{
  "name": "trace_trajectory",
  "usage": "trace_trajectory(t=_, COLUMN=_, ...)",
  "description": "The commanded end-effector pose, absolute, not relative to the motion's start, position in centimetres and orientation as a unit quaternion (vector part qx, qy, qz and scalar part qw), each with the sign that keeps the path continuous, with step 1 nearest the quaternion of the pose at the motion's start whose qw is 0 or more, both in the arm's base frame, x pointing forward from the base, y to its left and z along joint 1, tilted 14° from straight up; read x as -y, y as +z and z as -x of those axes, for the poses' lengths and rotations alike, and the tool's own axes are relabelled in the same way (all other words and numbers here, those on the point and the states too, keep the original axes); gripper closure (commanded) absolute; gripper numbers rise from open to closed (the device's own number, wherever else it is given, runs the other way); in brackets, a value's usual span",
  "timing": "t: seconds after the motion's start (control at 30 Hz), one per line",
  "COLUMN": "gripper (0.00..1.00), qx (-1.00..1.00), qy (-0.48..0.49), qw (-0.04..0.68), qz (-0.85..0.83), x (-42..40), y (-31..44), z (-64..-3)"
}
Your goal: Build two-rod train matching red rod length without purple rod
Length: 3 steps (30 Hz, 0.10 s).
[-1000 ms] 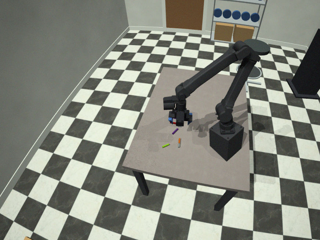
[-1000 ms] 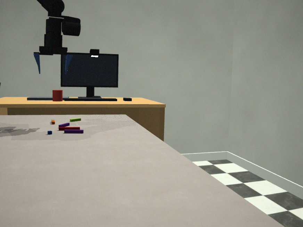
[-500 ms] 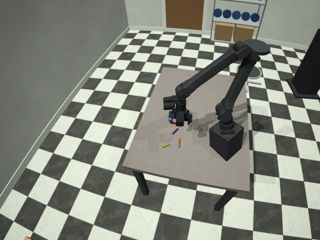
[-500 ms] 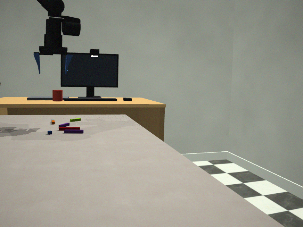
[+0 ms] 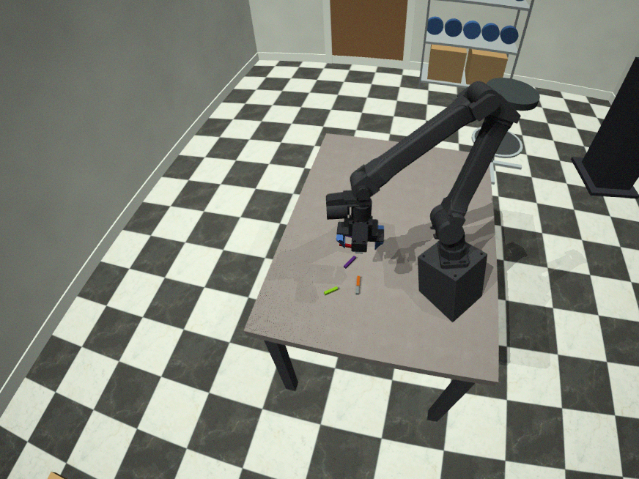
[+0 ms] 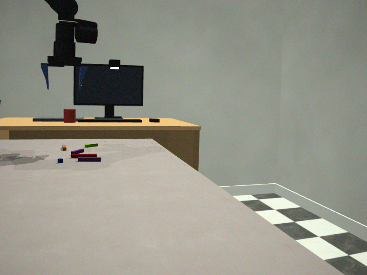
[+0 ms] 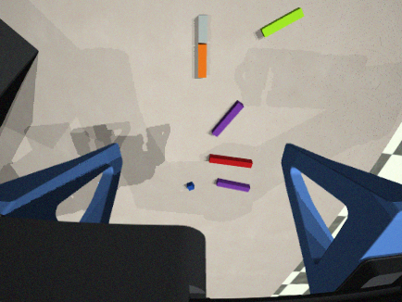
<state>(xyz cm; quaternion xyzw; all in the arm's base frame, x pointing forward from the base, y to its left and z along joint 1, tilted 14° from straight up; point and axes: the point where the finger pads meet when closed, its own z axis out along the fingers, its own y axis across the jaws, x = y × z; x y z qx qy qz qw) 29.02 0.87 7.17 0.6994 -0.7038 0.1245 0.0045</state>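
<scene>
My gripper (image 7: 202, 152) is open and empty, high above the table; it also shows in the top view (image 5: 359, 242) and the exterior view (image 6: 63, 77). Below it lies the red rod (image 7: 230, 161), with a small blue cube (image 7: 190, 185) and a purple rod (image 7: 233, 184) just beside it. A second purple rod (image 7: 227, 118) lies slanted farther on. The orange rod (image 7: 201, 61) (image 5: 357, 284) and the grey rod (image 7: 202, 28) lie end to end in one straight line. The lime rod (image 7: 282, 21) (image 5: 330, 291) lies apart from them.
The arm's black base (image 5: 452, 280) stands on the table to the right of the rods. The table's left edge (image 5: 278, 242) is near the gripper. A desk with a monitor (image 6: 108, 85) stands beyond the table.
</scene>
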Motion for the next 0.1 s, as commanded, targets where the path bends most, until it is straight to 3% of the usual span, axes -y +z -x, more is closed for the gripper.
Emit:
trace_trajectory(t=0.0, gripper=0.00, qx=0.705, qy=0.139, qw=-0.017, qz=-0.696, x=-1.52, y=8.90, z=-30.64)
trace_trajectory(t=0.07, gripper=0.00, qx=0.705, qy=0.139, qw=-0.017, qz=-0.696, x=-1.52, y=8.90, z=-30.64)
